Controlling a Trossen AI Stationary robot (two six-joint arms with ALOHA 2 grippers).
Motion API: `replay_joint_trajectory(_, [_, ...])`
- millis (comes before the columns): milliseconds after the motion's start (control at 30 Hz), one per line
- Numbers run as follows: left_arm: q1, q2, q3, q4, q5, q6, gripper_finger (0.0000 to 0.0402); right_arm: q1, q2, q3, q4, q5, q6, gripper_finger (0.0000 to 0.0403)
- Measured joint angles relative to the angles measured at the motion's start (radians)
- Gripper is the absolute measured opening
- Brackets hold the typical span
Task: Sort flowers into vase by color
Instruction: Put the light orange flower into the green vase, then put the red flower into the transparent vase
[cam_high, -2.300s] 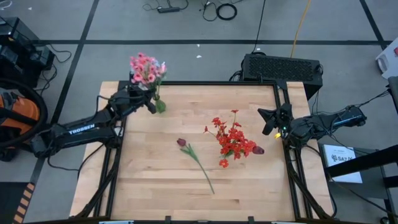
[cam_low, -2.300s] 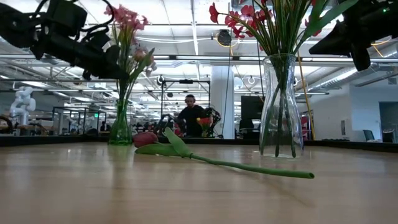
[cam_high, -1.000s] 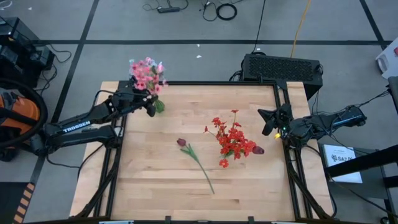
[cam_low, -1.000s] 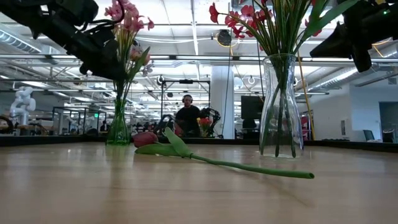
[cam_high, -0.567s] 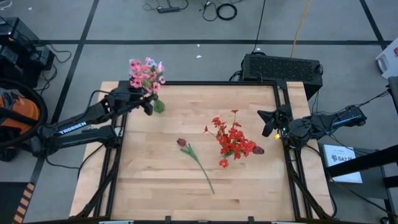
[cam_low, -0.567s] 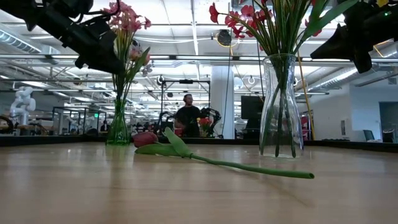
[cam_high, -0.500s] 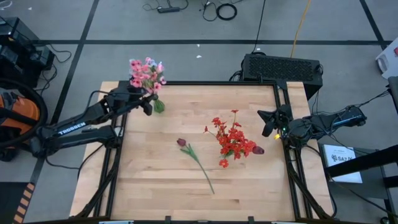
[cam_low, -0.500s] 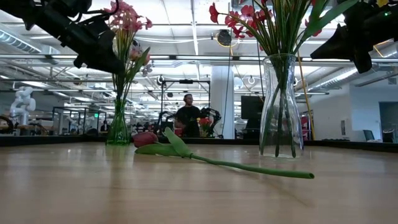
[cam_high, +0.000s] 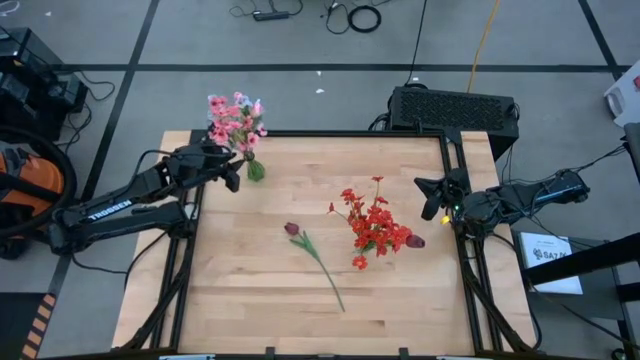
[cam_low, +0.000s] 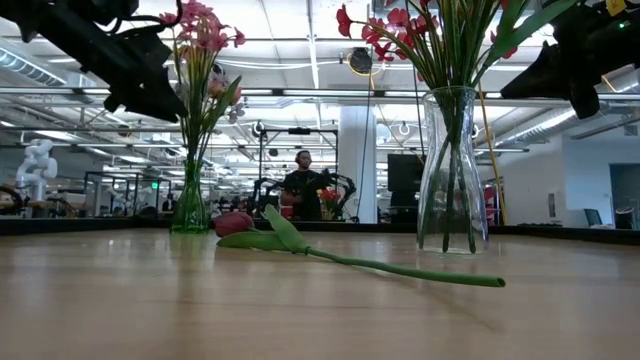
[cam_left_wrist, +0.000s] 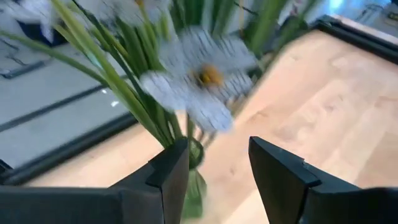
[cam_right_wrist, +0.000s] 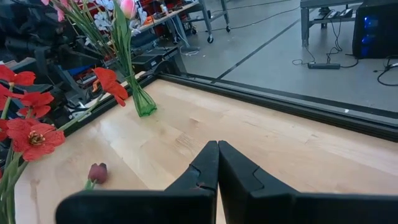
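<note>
A small green vase (cam_high: 256, 170) at the table's far left holds pink flowers (cam_high: 236, 118) and a pale blue-white bloom (cam_left_wrist: 199, 78). My left gripper (cam_high: 232, 177) stands open just left of that vase, level with its stems. The vase neck (cam_left_wrist: 194, 180) shows beyond the gap between the fingers, which touch nothing. A clear glass vase (cam_low: 452, 170) right of centre holds red flowers (cam_high: 375, 225). One dark maroon tulip (cam_high: 293, 229) lies flat on the table, its stem (cam_high: 325, 272) running toward the near edge. My right gripper (cam_right_wrist: 217, 155) is shut and empty at the right edge.
The wooden table (cam_high: 250, 290) is bare around the tulip. A black frame rail (cam_high: 350, 133) runs along the far edge, with a black box (cam_high: 455, 108) behind it. A person (cam_low: 303, 190) stands far off in the room beyond.
My left gripper has drawn back from the green vase toward the table's left edge, keeping its height. The pink flowers stay standing in the vase.
</note>
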Motion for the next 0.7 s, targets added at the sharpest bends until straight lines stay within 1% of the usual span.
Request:
replay_joint_trajectory(233, [-0.076, -0.004, 0.0, -0.077, 0.004, -0.131, 0.0173, 0.0, 0.0, 0.0, -0.008, 0.0, 0.0, 0.0])
replay_joint_trajectory(400, [-0.145, -0.004, 0.0, -0.085, 0.005, -0.241, 0.0173, 0.0, 0.0, 0.0, -0.008, -0.004, 0.0, 0.0])
replay_joint_trajectory(567, [-0.225, 0.013, 0.0, -0.085, 0.005, -0.418, 0.0161, 0.0, 0.0, 0.0, -0.007, -0.055, 0.001, 0.0])
replay_joint_trajectory(700, [-0.3, 0.056, 0.0, -0.081, 0.005, -0.548, 0.0148, 0.0, 0.0, 0.0, -0.007, -0.079, 0.001, 0.0])
